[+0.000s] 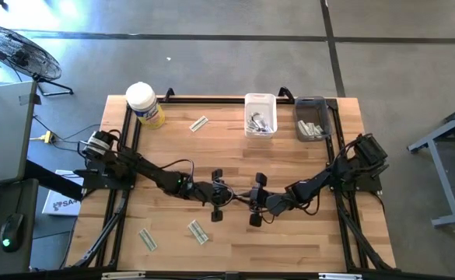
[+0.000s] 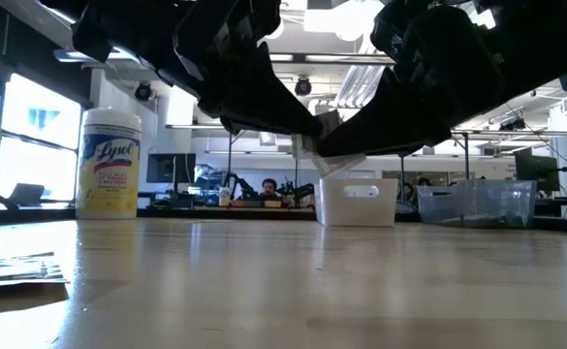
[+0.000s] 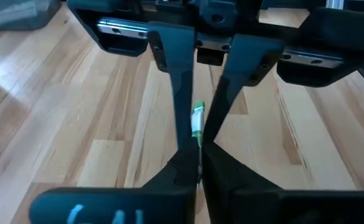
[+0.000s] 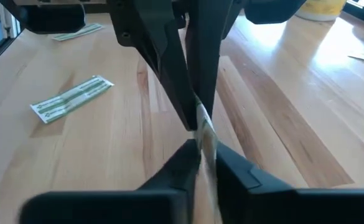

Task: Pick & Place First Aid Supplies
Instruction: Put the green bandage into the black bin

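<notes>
Above the middle of the table, my left gripper [image 1: 231, 194] and my right gripper [image 1: 244, 197] meet tip to tip. Both are shut on one narrow pale-green-and-white strip [image 3: 198, 118], which also shows in the right wrist view [image 4: 203, 127]. More strips lie flat on the wood: one at the far side [image 1: 199, 123] and two near the front edge [image 1: 148, 239] [image 1: 197, 231]. Other supplies lie in a white bin [image 1: 260, 114] and a grey bin [image 1: 312, 119] at the far edge. My left gripper pinches the strip between its two fingertips [image 3: 188, 168] at the strip's near end [image 3: 198, 146], coming slanting down from the table's left. The strip stands edge-on, lifted clear of the table. My right gripper pinches the same strip between its two fingers [image 4: 182, 168], coming slanting down from the table's right. The strip [image 4: 208, 149] runs back between those fingers along their length. It hangs clear of the wood.
A yellow wipes tub with a white lid [image 1: 144, 104] stands at the far left corner. Black frame rails run along the table's left and right sides. Bare wood lies between the front strips and the grippers.
</notes>
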`<action>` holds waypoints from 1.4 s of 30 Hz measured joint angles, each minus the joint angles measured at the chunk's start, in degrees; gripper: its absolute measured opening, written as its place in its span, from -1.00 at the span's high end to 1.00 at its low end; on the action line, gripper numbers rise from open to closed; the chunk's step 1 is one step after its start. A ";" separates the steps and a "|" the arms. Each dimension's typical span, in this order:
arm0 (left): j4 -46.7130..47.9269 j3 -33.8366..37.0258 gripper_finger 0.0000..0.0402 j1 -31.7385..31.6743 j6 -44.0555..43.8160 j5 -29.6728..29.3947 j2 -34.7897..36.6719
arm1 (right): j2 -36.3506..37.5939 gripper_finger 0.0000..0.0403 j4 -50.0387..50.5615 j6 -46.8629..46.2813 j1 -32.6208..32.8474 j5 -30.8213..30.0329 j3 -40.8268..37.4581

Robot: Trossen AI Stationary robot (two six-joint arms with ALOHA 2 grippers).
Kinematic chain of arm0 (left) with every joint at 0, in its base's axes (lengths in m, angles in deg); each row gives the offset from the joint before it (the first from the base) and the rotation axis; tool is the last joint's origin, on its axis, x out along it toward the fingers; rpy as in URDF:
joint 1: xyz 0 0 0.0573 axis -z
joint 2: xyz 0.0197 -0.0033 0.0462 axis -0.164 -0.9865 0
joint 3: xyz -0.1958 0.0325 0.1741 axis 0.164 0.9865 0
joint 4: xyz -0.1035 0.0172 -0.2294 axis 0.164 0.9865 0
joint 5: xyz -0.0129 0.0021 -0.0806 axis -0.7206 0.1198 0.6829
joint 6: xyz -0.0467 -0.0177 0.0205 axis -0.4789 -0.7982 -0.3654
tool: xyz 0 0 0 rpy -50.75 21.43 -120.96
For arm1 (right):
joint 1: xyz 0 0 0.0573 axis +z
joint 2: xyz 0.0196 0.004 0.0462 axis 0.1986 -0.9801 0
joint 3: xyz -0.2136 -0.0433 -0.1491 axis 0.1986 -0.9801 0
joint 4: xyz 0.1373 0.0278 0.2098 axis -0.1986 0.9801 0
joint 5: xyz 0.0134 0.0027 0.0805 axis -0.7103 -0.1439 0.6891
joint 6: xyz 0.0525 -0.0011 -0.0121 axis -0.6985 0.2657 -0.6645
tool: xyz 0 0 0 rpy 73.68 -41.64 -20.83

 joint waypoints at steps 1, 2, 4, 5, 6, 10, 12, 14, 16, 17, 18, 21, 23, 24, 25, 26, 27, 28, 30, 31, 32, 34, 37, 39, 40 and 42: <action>0.01 0.00 0.92 0.00 -0.09 0.00 0.00 | 0.00 0.87 0.01 0.00 0.00 0.02 0.00; -0.01 0.00 0.88 0.00 -0.21 -0.04 0.00 | 0.00 0.93 -0.01 0.00 0.00 0.04 0.00; -0.03 0.00 0.77 0.00 -0.21 -0.21 0.00 | 0.00 0.97 0.00 0.00 0.00 0.05 0.00; -0.01 0.00 0.71 0.00 -0.21 -0.24 0.00 | 0.00 0.96 0.00 -0.21 0.00 0.07 0.00; -0.01 0.00 0.65 -0.02 -0.21 -0.29 0.00 | 0.00 0.95 0.00 -0.71 0.00 0.05 0.00; 1.05 -0.04 0.36 0.07 0.11 -0.37 1.62 | 0.06 0.98 0.21 -1.15 0.00 0.05 0.00; 3.65 -0.04 0.23 0.42 0.07 -0.57 3.59 | 0.71 0.99 1.67 -1.27 0.00 -0.01 0.00; 6.87 -0.08 0.11 0.85 -0.30 -0.49 6.07 | 2.49 0.97 5.08 -2.78 0.11 -0.94 0.00; 11.48 -0.10 0.02 1.42 -1.45 -0.68 8.96 | 4.95 0.98 9.73 -5.27 0.11 -2.52 0.00; 13.37 -0.09 -0.01 1.78 -2.30 -1.12 10.12 | 6.54 0.99 13.30 -6.84 0.12 -3.40 0.00; 14.69 -0.11 -0.03 2.06 -3.08 -1.54 11.07 | 8.15 0.99 16.96 -8.69 0.15 -4.59 0.00; 20.27 -0.04 -0.05 3.32 -4.88 -3.02 13.64 | 13.67 0.98 29.87 -14.96 -0.07 -10.00 0.00; 21.92 -0.15 -0.05 3.87 -6.00 -3.47 14.35 | 17.65 0.99 38.90 -18.52 -0.86 -13.91 0.00; 23.65 -0.07 -0.05 4.29 -6.31 -3.73 14.80 | 19.69 0.99 43.15 -20.40 -1.56 -15.52 0.00; 24.08 0.00 -0.05 4.59 -6.71 -3.87 14.95 | 21.91 0.99 47.49 -22.37 -2.45 -16.80 0.00; 23.99 -0.05 -0.05 4.63 -7.01 -3.97 14.95 | 24.28 0.99 52.20 -24.48 -3.54 -17.65 0.00; 24.25 -0.09 -0.05 4.66 -7.25 -4.07 14.95 | 26.36 0.99 56.40 -26.59 -4.85 -18.09 0.00; 24.48 -0.08 -0.05 4.65 -7.30 -4.11 14.94 | 28.53 0.99 60.71 -28.50 -6.48 -18.29 0.00; 24.08 -0.07 -0.05 4.53 -7.32 -4.13 14.91 | 32.46 0.99 69.48 -32.08 -9.81 -18.34 0.00; 23.93 -0.08 -0.05 4.48 -7.32 -4.16 14.91 | 34.02 0.99 73.07 -33.80 -11.70 -18.51 0.00; 23.98 -0.09 -0.05 4.48 -7.32 -4.23 14.91 | 35.67 0.99 76.18 -35.17 -13.73 -18.56 0.00; 24.08 -0.07 -0.05 4.48 -7.33 -4.26 14.91 | 37.88 0.99 80.82 -36.30 -17.72 -18.26 0.00; 23.83 -0.09 -0.05 4.50 -7.32 -4.28 14.91 | 39.57 0.99 83.64 -35.04 -23.72 -17.50 0.00; 23.62 -0.09 -0.05 4.50 -7.32 -4.28 14.91 | 39.74 0.99 83.94 -33.21 -27.92 -16.91 0.00; 23.60 -0.09 -0.05 4.50 -7.32 -4.30 14.91 | 39.66 0.99 84.03 -32.35 -30.11 -16.63 0.00; 23.66 -0.08 -0.05 4.48 -7.32 -4.32 14.91 | 39.46 0.99 84.25 -30.65 -34.67 -16.42 0.00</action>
